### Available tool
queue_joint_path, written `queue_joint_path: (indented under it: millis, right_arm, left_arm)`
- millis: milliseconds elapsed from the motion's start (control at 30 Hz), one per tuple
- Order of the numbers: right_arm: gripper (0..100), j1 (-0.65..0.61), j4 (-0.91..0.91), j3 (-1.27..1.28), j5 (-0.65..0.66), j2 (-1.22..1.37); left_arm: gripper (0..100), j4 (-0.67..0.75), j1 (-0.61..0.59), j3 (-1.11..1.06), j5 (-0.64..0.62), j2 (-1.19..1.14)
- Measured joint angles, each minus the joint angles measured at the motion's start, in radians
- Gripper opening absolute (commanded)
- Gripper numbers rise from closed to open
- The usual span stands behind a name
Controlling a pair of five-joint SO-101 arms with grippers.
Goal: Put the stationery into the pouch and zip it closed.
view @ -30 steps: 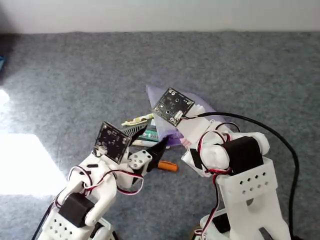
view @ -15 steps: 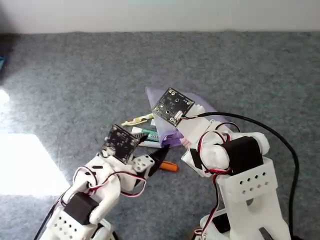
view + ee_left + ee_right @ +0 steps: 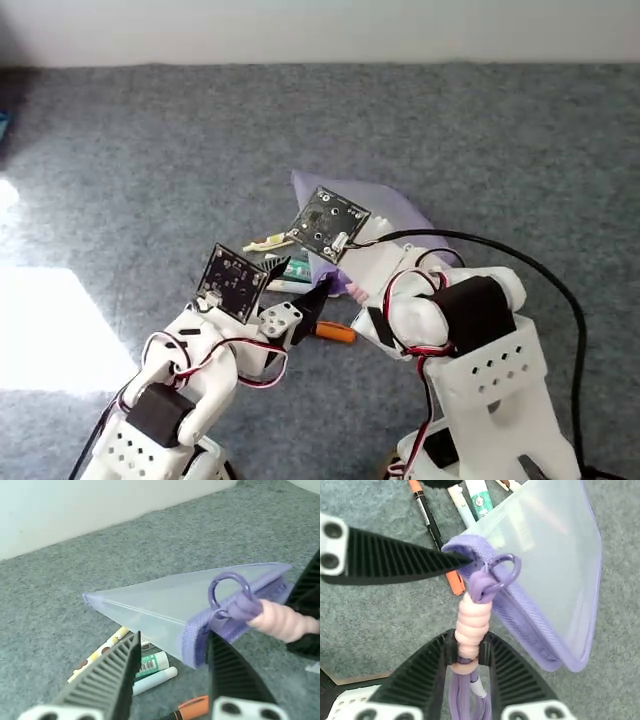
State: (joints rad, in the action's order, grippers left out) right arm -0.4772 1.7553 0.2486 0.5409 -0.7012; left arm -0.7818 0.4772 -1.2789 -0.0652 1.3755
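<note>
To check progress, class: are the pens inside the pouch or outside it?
Outside: the pens lie on the carpet beside the pouch, not within it.

Grey carpet (image 3: 150, 130), white wall (image 3: 300, 30) behind, bright light patch (image 3: 40, 320) on carpet.

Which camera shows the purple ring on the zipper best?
The left wrist view: the purple ring faces the camera, fully round, beside the pink coil. The right wrist view shows the ring tilted and narrower. In the high view it is too small to tell.
</note>
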Motion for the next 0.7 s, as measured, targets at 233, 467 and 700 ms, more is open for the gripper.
queue_joint_path:
  millis: [233,467,700]
  right_arm:
    - [0.9,-0.005,0.000,0.000,0.000,0.000]
    - [0.9,-0.009,0.000,0.000,0.000,0.000]
    - [0.9,-0.011,0.000,0.000,0.000,0.000]
  left_arm:
    - [20,0.048,-0.020,-0.069,-0.003,0.000]
    - [17,0.081,-0.081,-0.107,-0.003,0.002]
    - [2,0.109,-0.080,-0.107,0.000,0.002]
